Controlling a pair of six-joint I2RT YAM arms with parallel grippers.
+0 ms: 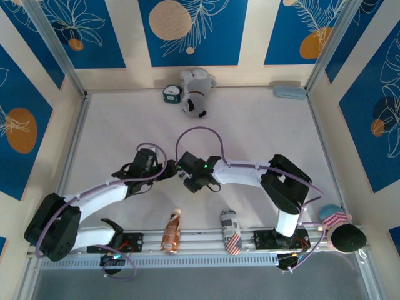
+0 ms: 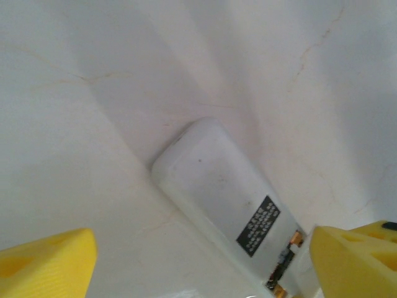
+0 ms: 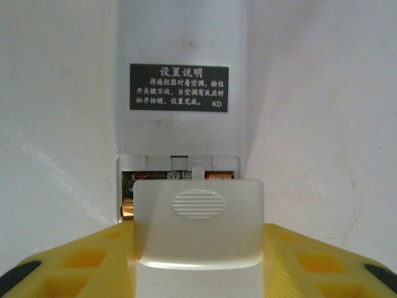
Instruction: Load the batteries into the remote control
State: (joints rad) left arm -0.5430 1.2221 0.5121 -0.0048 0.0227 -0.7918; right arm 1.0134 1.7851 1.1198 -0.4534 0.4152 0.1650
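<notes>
The remote control (image 3: 180, 49) lies face down on the white table, its back with a black label facing up. Its battery compartment is uncovered, and the batteries (image 3: 146, 177) show inside as dark bodies with a coppery end. My right gripper (image 3: 198, 264) is shut on a small white cover piece (image 3: 198, 223), held flat just over the compartment's near edge. In the left wrist view the remote control (image 2: 217, 186) runs diagonally, with the batteries (image 2: 285, 261) showing at its lower end. My left gripper (image 2: 201, 267) is open wide around that end, with nothing between its yellow fingers (image 2: 49, 264). In the top view both grippers (image 1: 169, 170) (image 1: 190, 178) meet at mid-table.
A plush toy (image 1: 197, 92) and a small clock (image 1: 170, 94) sit at the back wall, with a light blue case (image 1: 289, 92) at the back right. An orange bottle (image 1: 170, 231) and a patterned can (image 1: 230, 231) lie by the near rail. A dark round object (image 1: 348, 237) sits near right.
</notes>
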